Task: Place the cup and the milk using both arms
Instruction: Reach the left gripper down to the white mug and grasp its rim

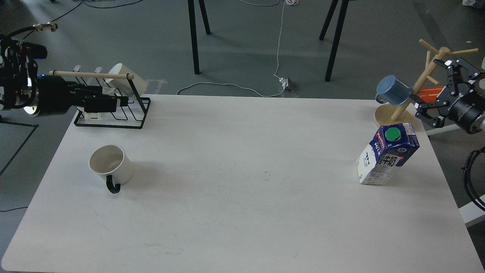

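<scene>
Cup: upright, lower left of surface, well below left pincer.
Milk: right side, just below right pincer.
Left pincer: upper left, fingers indistinct, cannot tell.
Right pincer: upper right, spread wide, empty.

A black wire rack is sitting at the back left of the white table, holding a cream mug; a wooden mug tree is standing back right, holding a blue cup and an orange cup.
</scene>
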Controlling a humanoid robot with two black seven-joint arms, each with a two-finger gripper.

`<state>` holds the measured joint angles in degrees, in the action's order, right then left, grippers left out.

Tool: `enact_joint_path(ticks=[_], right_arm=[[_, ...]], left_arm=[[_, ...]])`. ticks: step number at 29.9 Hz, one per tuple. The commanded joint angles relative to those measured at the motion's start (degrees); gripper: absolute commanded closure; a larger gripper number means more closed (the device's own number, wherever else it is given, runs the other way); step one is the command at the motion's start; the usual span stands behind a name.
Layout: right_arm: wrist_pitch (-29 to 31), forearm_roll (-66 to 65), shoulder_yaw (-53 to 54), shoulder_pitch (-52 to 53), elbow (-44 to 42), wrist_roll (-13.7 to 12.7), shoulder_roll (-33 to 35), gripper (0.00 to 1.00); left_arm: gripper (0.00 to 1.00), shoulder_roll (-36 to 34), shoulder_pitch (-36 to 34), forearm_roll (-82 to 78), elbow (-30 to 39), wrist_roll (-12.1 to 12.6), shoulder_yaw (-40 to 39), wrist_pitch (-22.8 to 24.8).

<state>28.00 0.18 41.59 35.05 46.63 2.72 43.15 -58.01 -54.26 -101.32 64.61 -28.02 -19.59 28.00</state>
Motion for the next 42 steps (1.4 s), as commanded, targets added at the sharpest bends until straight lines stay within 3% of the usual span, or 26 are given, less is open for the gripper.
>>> enact_joint_path(ticks=[1, 7, 22, 31, 42], right_arm=[[0.0, 0.0, 0.1, -0.1, 0.0, 0.1, -0.1, 0.01], [0.0, 0.0, 0.0, -0.1, 0.1, 0.1, -0.1, 0.01], [0.0, 0.0, -0.2, -0.2, 0.0, 0.1, -0.1, 0.01], [0.0, 0.0, 0.0, -0.2, 0.0, 0.1, -0.1, 0.01], [0.0, 0.0, 0.1, -0.2, -0.1, 0.1, 0.1, 0.01]], left_arm=[[0.0, -1.6, -0.1, -3.4, 0.2, 0.0, 3.9, 0.0], [0.0, -1.6, -0.1, -3.4, -1.8, 0.0, 5.3, 0.0], [0.0, 4.6, -0.1, -3.8, -18.1, 0.0, 5.4, 0.0], [0.0, 6.7, 0.0, -4.0, -17.9, 0.0, 9.9, 0.0], [0.0, 9.8, 3.1, -3.9, -18.8, 0.0, 9.8, 0.0]])
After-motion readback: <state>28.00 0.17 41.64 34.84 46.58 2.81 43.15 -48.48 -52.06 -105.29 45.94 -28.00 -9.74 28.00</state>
